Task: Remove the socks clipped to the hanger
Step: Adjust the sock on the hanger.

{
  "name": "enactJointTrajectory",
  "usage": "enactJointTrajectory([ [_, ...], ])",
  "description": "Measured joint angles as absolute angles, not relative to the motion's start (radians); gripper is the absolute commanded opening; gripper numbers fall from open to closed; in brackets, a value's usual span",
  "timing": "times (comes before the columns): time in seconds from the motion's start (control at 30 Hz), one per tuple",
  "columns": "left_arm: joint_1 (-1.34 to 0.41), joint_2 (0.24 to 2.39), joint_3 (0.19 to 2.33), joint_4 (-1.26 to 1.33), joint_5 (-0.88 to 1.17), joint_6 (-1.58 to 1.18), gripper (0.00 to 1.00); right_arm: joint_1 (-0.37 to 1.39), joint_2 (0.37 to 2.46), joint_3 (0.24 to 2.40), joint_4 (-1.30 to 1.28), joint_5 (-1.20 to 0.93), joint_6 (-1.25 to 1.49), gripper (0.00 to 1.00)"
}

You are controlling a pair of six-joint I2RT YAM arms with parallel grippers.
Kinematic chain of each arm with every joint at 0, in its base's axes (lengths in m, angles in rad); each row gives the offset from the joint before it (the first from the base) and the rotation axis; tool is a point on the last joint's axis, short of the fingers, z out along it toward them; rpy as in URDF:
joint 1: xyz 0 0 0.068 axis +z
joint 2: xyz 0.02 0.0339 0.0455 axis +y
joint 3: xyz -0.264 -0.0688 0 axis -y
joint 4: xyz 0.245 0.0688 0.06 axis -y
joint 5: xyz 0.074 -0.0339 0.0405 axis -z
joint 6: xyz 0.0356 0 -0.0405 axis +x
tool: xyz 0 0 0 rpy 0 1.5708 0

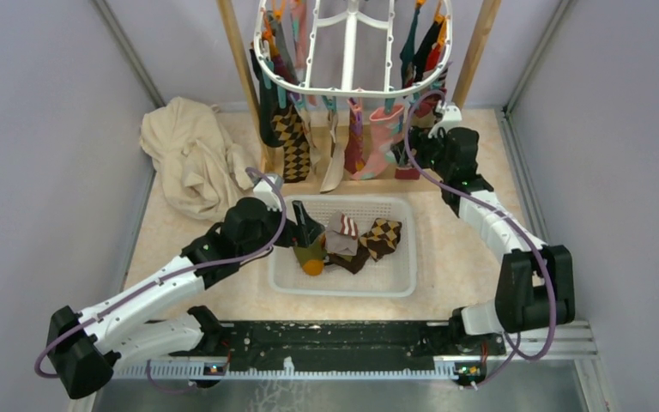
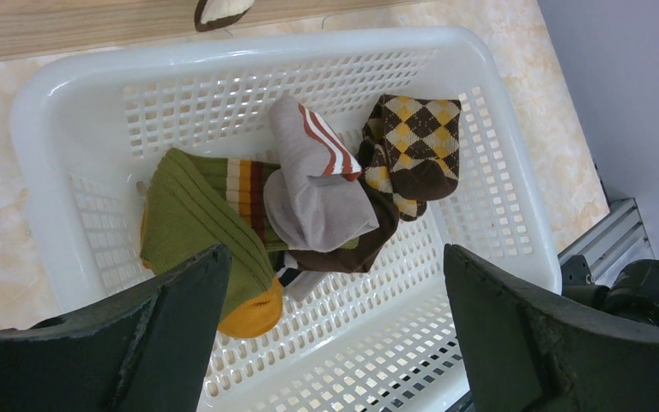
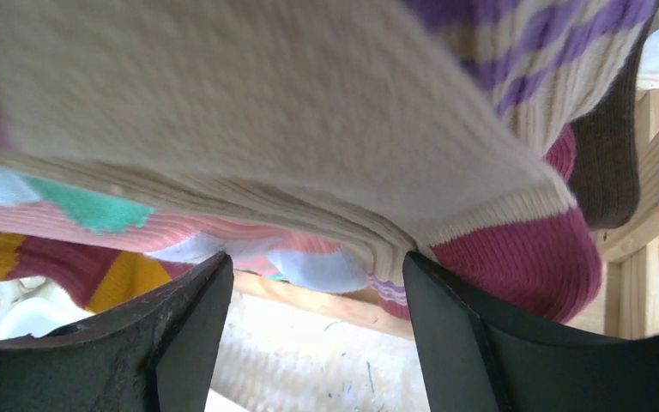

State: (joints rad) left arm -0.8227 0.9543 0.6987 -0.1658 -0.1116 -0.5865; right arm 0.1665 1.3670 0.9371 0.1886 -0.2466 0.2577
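Socks (image 1: 356, 142) in mixed colours and patterns hang in a row from the teal and orange clips of the white plastic oval hanger (image 1: 352, 88). I see it suspended over the far edge of the desk (image 1: 459, 257), between the two posts of the wooden frame (image 1: 237, 69). At the left of the row I note a brown-and-yellow argyle sock (image 1: 292, 144), and toward the right a pink sock (image 1: 384, 137). Further socks are clipped along both sides of the hanger.

A white mesh plastic basket (image 1: 408, 257) stands at the middle of the desk, toward its near edge. Inside it lie an olive-green ribbed sock with an orange toe (image 2: 189, 215), a grey sock with red and white stripes (image 2: 317, 197) and a brown argyle sock (image 2: 416, 142). All three overlap in one heap, with a dark brown piece beneath them.

The left gripper (image 1: 302, 225) hangs over the left part of the basket. In its wrist view its jaws stand wide apart with nothing between them.

The right gripper (image 1: 414, 150) is raised to the right end of the hanging row, above the far right of the desk. From its wrist camera I see its jaws parted and clamping nothing. A cream ribbed sock with purple stripes (image 3: 309, 112) lies across the view just above the fingertips (image 3: 214, 275), its hem reaching down beside one of them. I cannot tell whether it touches.

A crumpled beige cloth (image 1: 189, 154) lies at the far left corner of the desk.
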Motion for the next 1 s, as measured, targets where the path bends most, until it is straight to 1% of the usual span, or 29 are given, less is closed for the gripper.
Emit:
enactJointTrajectory([
  [0.2,-0.823,0.96,0.709,-0.166,-0.112,-0.584,0.99,0.134,1.432,0.935,0.261,-0.322,0.275,0.73],
  [0.63,-0.823,0.961,0.71,-0.179,-0.115,-0.583,0.99,0.123,1.523,0.887,0.519,-0.532,0.344,0.73],
  [0.8,-0.823,0.961,0.71,-0.183,-0.119,-0.583,0.99,0.121,1.537,0.846,0.614,-0.631,0.389,0.67],
  [1.0,-0.823,0.965,0.71,-0.184,-0.119,-0.583,0.99,0.121,1.546,0.83,0.691,-0.731,0.44,0.65],
])
